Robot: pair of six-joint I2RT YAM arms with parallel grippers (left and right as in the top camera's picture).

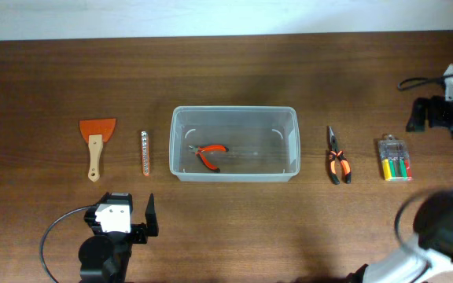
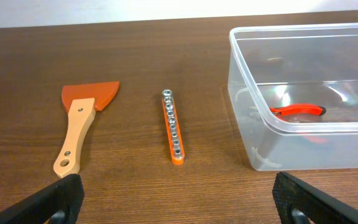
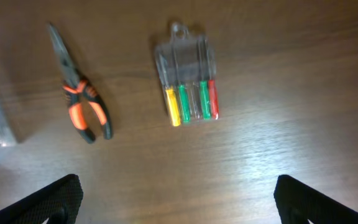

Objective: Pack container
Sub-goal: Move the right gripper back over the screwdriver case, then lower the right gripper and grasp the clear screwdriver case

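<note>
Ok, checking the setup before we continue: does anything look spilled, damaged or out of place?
Nothing stands out. The container sits upright with small red-handled cutters inside; the scraper, bit rail, pliers and screwdriver case lie in a tidy row beside it.

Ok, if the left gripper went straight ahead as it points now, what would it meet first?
Probably the socket rail, nearly centred ahead of the left gripper, though the table might come first; depth is unclear.
</note>
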